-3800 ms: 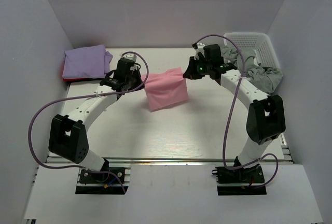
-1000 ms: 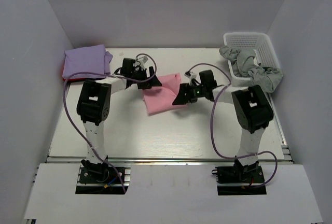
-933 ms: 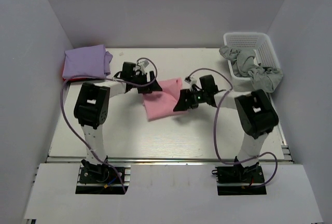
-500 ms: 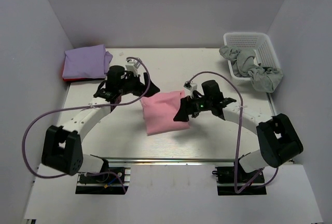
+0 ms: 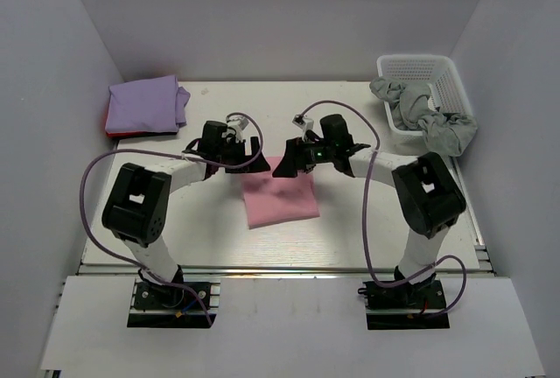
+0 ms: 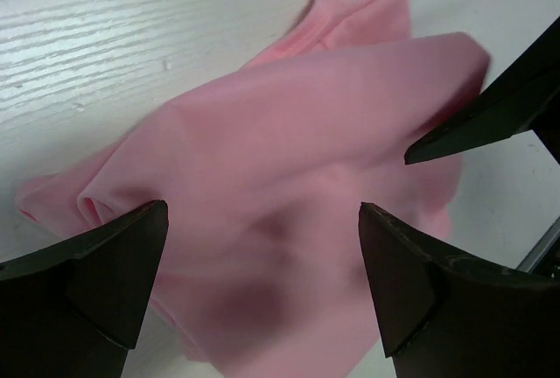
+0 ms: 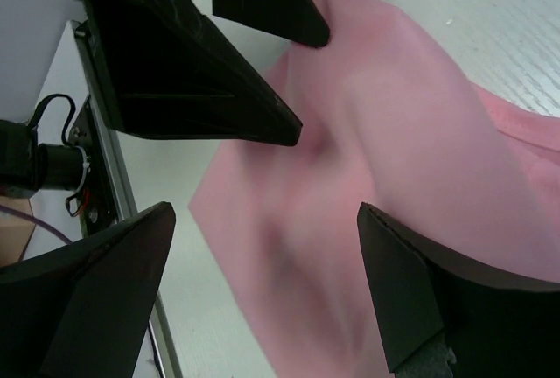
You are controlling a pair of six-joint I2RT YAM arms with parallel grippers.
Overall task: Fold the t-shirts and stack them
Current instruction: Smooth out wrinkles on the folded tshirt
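A folded light pink t-shirt (image 5: 280,199) lies flat on the white table, mid-front. My left gripper (image 5: 251,159) and right gripper (image 5: 285,163) hover close together over its far edge, both open and holding nothing. In the left wrist view the pink t-shirt (image 6: 289,133) fills the space under my open left gripper (image 6: 262,260), with a right finger (image 6: 499,107) poking in. The right wrist view has the same pink t-shirt (image 7: 385,168) below my open right gripper (image 7: 267,264). A folded lavender t-shirt (image 5: 144,104) rests on a red one (image 5: 108,132) at the back left.
A white basket (image 5: 437,72) stands at the back right, with grey cloth (image 5: 429,120) spilling over its rim. Grey walls close in the table on three sides. The arms' bases and cables sit along the near edge.
The pink t-shirt was carried toward the front, laid down and released. Both grippers have since drawn together over its far edge, and the left jaws opened fully.
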